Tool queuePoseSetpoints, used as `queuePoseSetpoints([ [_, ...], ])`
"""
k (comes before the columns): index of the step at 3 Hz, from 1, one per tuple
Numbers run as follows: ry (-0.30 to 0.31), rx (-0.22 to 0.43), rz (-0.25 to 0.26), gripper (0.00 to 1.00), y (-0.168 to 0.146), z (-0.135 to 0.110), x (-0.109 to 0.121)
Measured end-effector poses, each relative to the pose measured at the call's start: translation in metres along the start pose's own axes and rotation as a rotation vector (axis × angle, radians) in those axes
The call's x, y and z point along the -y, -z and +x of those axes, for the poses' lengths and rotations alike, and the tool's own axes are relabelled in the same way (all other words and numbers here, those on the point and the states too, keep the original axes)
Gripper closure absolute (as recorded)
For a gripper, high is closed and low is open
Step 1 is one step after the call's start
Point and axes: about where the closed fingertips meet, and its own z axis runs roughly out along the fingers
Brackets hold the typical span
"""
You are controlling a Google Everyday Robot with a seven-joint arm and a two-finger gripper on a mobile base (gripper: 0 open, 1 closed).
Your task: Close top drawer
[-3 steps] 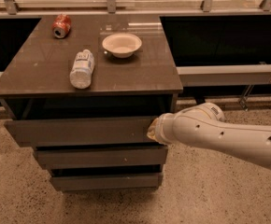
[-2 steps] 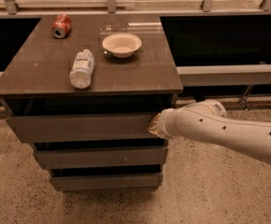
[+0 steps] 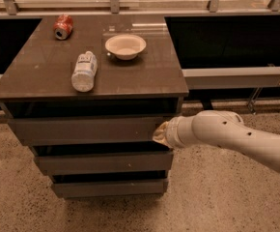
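Observation:
The top drawer (image 3: 87,128) is the uppermost grey front of the cabinet, flat and without a handle. It stands out only a little, with a dark gap above it under the cabinet top. My gripper (image 3: 160,133) comes in from the right on a white arm and rests against the right end of the drawer front.
On the cabinet top (image 3: 145,79) lie a plastic bottle (image 3: 84,70) on its side, a white bowl (image 3: 125,46) and a red can (image 3: 63,26). Two lower grey drawer fronts (image 3: 104,162) sit below. A railing and dark panels run behind. Speckled floor lies around.
The drawer front has moved inward toward the cabinet, and my gripper has followed it, staying against its right end.

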Motion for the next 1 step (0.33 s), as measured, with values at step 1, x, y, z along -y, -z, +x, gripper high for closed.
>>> queuePoseSetpoints([
  [1, -0.023, 0.029, -0.086, 1.00, 0.0084, -0.0049, -0.0469],
])
